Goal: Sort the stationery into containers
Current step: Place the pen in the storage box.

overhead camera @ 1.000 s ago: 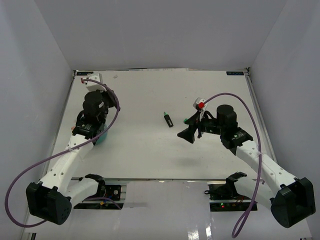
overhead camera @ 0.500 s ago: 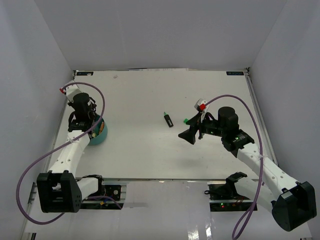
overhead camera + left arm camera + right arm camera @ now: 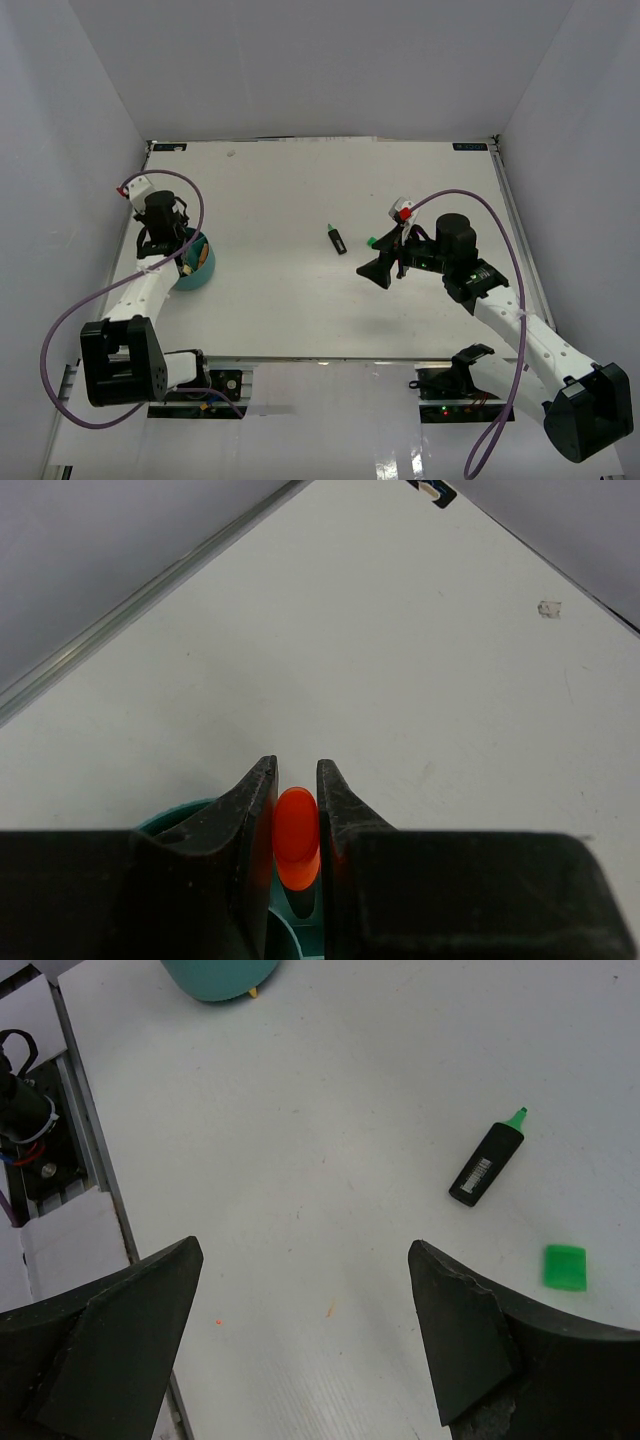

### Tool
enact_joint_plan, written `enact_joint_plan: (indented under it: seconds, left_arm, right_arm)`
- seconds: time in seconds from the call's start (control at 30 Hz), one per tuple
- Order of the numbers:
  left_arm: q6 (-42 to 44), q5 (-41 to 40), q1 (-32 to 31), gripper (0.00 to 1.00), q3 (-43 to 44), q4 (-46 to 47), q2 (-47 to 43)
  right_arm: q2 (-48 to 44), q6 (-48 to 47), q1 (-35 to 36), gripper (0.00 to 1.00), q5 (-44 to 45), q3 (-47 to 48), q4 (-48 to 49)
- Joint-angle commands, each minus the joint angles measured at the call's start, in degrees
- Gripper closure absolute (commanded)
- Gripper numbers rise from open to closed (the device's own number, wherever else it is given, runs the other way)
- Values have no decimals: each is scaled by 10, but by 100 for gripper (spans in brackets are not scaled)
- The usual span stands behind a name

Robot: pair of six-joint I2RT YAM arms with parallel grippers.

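Note:
My left gripper [image 3: 164, 213] hangs over the round teal tub [image 3: 203, 274] at the table's left side. In the left wrist view that gripper [image 3: 296, 778] is shut on a marker with an orange cap [image 3: 296, 832], and the tub's rim [image 3: 170, 817] shows below the jaws. A short black marker with a bare green tip [image 3: 337, 238] lies mid-table, with a small green square [image 3: 371, 241] to its right. My right gripper [image 3: 386, 270] stands open just right of both, holding nothing. In the right wrist view the marker [image 3: 487, 1164], the square [image 3: 565, 1267] and the tub [image 3: 220, 978] lie beyond the open right gripper [image 3: 305, 1252].
White walls close the table on three sides. A metal rail [image 3: 130, 605] runs along the left edge near the tub. A small tag [image 3: 232, 153] lies at the far edge. Boards and wiring [image 3: 30, 1130] sit off the near edge.
The left arm has swung left and drawn back, uncovering more of the teal tub, its gripper still shut on the orange-capped marker. The right arm has barely moved.

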Motion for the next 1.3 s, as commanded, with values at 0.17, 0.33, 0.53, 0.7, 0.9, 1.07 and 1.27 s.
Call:
enact_joint_plan:
  seconds: [0.17, 0.33, 0.53, 0.7, 0.9, 1.07, 1.27]
  left_arm:
    - [-22, 13, 7, 57, 5, -14, 11]
    - [-24, 10, 7, 44, 12, -24, 11]
    - [-16, 19, 8, 25, 38, -39, 5]
    - [11, 122, 7, 4, 72, -79, -23]
    - [52, 245, -12, 2, 97, -108, -39]
    - [78, 333, -63, 2, 97, -102, -57]
    - [85, 365, -102, 2, 70, -89, -54]
  right_arm:
    - [7, -3, -1, 10, 11, -6, 20]
    - [10, -5, -2, 10, 24, -2, 14]
    - [15, -7, -1, 10, 57, 2, 1]
    - [45, -7, 8, 10, 111, 19, -13]
    - [122, -12, 54, 7, 228, 76, -55]
    - [219, -1, 111, 4, 349, 130, -68]
    - [350, 21, 148, 1, 423, 215, -82]
